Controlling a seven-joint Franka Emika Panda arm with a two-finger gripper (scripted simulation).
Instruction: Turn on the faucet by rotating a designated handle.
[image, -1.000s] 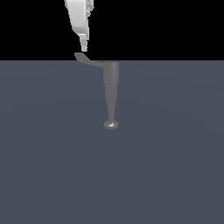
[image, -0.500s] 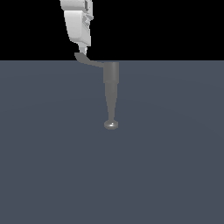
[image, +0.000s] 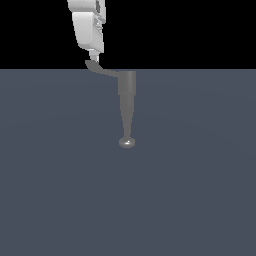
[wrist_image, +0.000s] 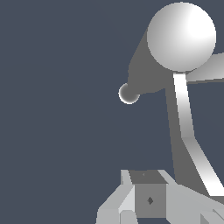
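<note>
The faucet (image: 127, 95) stands as a dull grey cylinder with a tapering spout that ends in a shiny knob tip (image: 127, 143). Its thin curved handle (image: 102, 71) reaches toward the exterior view's left and ends in an upturned tip. My white gripper (image: 94, 60) hangs straight above that tip, touching or nearly touching it, fingers together and holding nothing. In the wrist view the faucet (wrist_image: 181, 36) shows as a pale rounded top. There the handle (wrist_image: 183, 109) is a light strip running toward my gripper (wrist_image: 150, 203).
A flat dark blue-grey floor (image: 60, 190) spreads around the faucet. The background behind my gripper is black.
My gripper has come down closer to the handle's upturned tip and shifted slightly toward the exterior view's left. The handle and faucet look unmoved.
</note>
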